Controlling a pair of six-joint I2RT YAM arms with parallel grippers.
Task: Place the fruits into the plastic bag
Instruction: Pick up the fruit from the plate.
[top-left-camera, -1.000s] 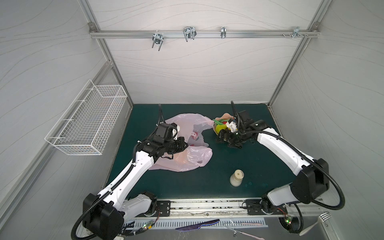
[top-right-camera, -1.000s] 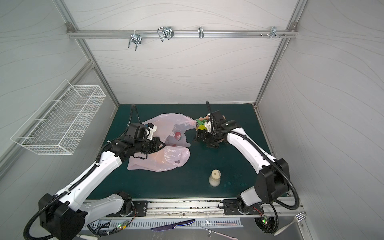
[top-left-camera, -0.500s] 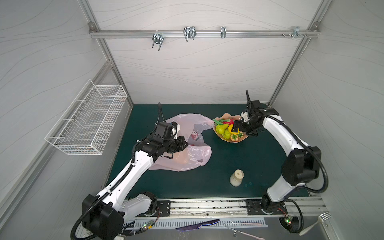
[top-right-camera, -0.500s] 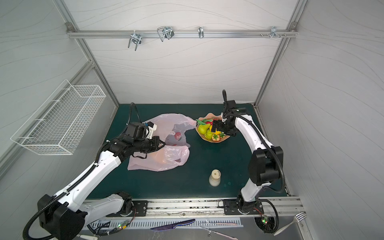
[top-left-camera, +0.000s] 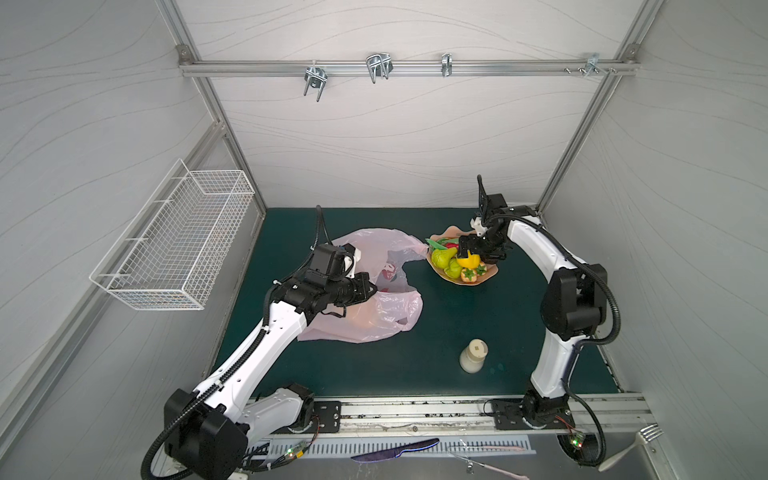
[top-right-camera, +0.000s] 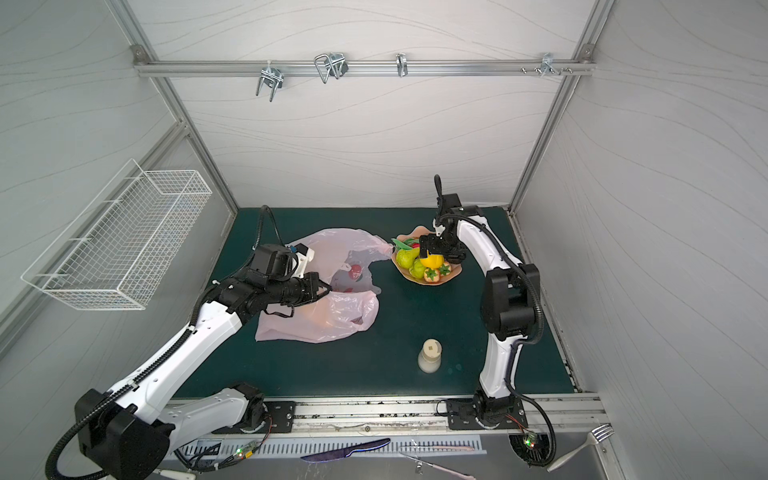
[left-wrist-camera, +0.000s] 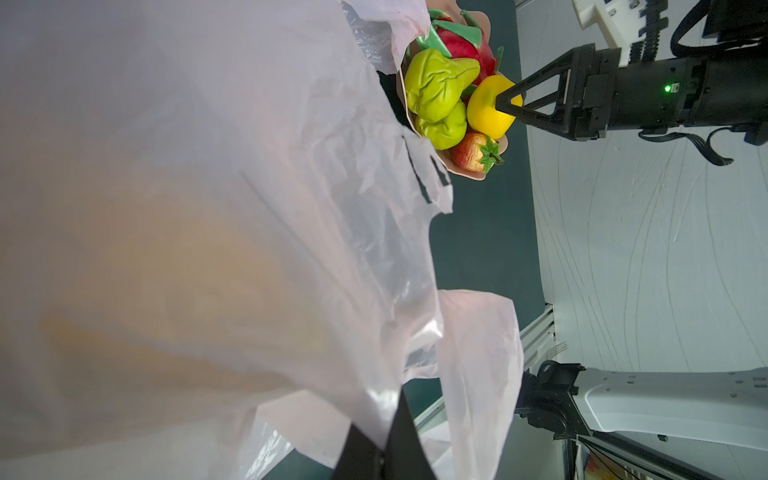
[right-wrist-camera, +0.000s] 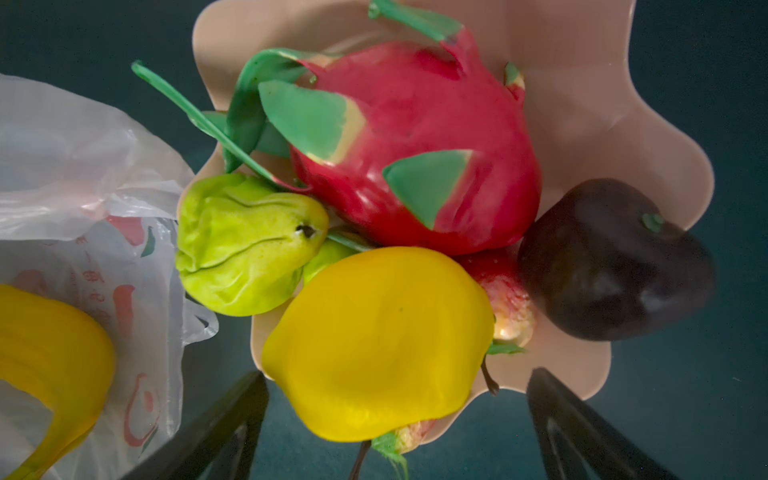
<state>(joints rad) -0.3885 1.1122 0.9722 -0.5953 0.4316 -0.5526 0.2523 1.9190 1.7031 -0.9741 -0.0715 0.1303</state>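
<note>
Green table (top-left-camera: 436, 332): we see left claw (top-left-camera: 371, 291) clamped on crinkly pink plastic bag (top-left-camera: 386, 309), right claw (top-left-camera: 464, 252) spread wide, empty, by glossy yellow lemon (right-wrist-camera: 374, 345).

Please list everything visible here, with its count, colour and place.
plastic bag: 1, pale pink, on the mat
banana bunch: 1, yellow, in the bag
plate: 1, peach, beside the bag
dragon fruit: 1, red-green, plate
pears: 2, green, plate
lemon: 1, yellow, plate
strawberries: 2, red, plate
dark fruit: 1, brown, plate
bottle: 1, cream, mat's front
wire basket: 1, white, left wall
knife: 1, dark, front ledge
fork: 1, silver, front ledge
left arm: 1, white-black, jaws shut on bag
right arm: 1, white-black, jaws open over lemon
</note>
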